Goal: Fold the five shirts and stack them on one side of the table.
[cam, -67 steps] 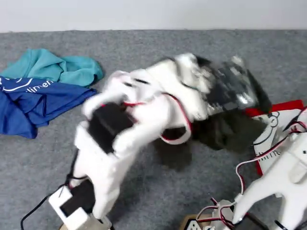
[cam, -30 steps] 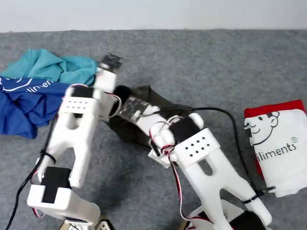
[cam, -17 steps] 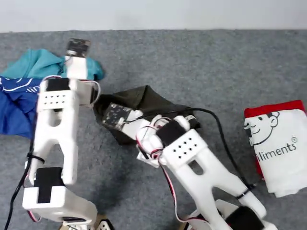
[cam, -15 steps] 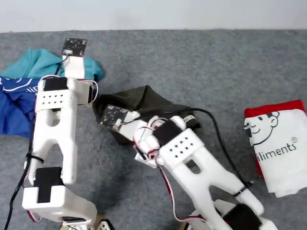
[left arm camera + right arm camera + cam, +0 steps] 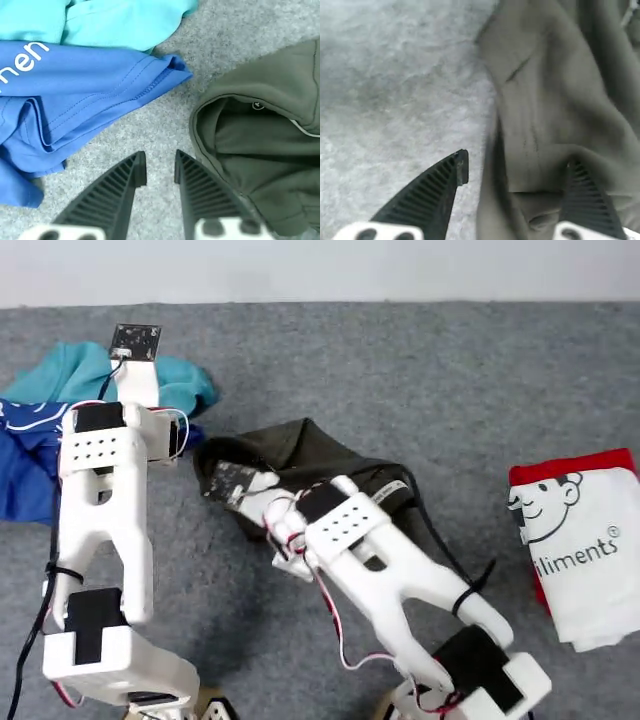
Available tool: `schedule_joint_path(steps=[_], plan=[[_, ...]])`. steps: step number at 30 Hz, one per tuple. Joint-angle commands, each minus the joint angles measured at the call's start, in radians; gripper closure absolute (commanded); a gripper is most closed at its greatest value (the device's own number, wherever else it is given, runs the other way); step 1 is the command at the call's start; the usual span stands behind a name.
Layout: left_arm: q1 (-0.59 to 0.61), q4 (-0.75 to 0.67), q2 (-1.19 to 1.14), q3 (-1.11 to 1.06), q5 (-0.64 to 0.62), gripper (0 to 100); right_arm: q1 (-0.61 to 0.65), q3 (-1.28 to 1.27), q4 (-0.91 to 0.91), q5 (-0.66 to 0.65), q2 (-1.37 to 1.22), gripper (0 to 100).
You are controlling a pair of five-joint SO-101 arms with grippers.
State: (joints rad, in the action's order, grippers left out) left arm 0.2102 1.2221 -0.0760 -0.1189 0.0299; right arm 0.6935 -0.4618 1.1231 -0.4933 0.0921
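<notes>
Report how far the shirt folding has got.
Done: the white shirt lies folded at the right side of the table, red cloth beneath. In hand: the right gripper, fingers open, straddles an edge of the crumpled olive shirt. Left: the teal shirt and blue shirt, both unfolded, near the left gripper.

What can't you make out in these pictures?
High view: the right arm covers the middle of the olive shirt.
High view: the blue shirt runs off the left edge, partly under the left arm.
High view: the white printed shirt is cut by the right edge; whether the red beneath is another shirt is unclear.
</notes>
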Motion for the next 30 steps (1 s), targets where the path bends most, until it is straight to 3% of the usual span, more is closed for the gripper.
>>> schedule_joint_path(steps=[1,5,14,19,30], plan=[[0.002,0.006,0.035,0.038,-0.012,90,-0.067,0.028,-0.051,-0.069,-0.012,75.3],[0.002,0.02,0.035,0.038,-0.012,90,-0.108,0.026,-0.077,-0.118,-0.059,80.7],[0.002,0.02,0.034,0.038,-0.012,90,-0.16,0.031,-0.183,-0.13,-0.173,82.4],[0.002,0.02,0.034,0.038,-0.012,90,-0.157,0.072,-0.183,-0.124,-0.171,97.7],[0.002,0.02,0.032,0.038,-0.009,90,-0.16,0.529,0.321,-0.13,-0.17,98.9]])
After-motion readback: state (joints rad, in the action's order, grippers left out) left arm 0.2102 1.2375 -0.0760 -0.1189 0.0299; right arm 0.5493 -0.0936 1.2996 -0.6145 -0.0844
